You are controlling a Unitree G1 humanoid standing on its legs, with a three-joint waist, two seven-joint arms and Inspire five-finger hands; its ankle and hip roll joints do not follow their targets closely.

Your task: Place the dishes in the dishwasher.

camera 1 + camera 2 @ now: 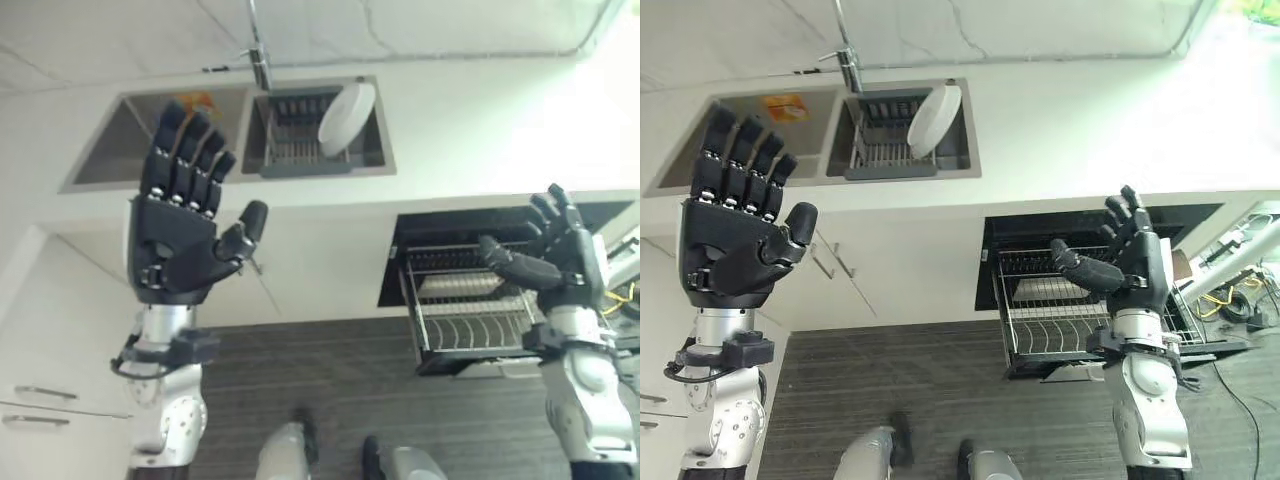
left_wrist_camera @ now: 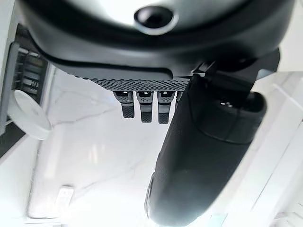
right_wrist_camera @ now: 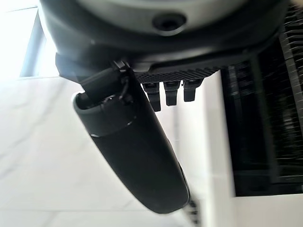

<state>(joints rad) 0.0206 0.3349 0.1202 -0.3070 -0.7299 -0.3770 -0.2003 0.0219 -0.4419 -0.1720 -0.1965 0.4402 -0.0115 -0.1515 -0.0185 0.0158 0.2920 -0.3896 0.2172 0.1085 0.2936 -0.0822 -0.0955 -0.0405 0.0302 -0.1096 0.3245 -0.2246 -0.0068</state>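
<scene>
1. Left hand (image 1: 180, 235) raised at left of frame, palm toward camera, fingers straight and spread wide, holding nothing.
2. Right hand (image 1: 1130, 262) raised at right of frame, in front of the dishwasher opening, fingers relaxed and apart, also empty.
3. White plate (image 1: 347, 117) at upper centre, leaning tilted against the dark drying rack (image 1: 297, 138) set in the right basin of the sink (image 1: 100, 172). Faucet (image 1: 259, 55) just above, between the two basins.
4. Small orange item (image 1: 199, 100) at the back of the left basin; too small to identify.
5. Dishwasher rack (image 1: 470, 312) pulled out at lower right, under the countertop (image 1: 470, 130); wire tines visible, one pale flat piece lying in it, kind not clear.
6. Step judged: very start, before any reach; plate not yet touched, well apart from both hands.
7. Next move likely calls for lowering a hand to the plate's rim, pinching the edge, lifting it out of the drying rack, then carrying it across to the tines.
</scene>
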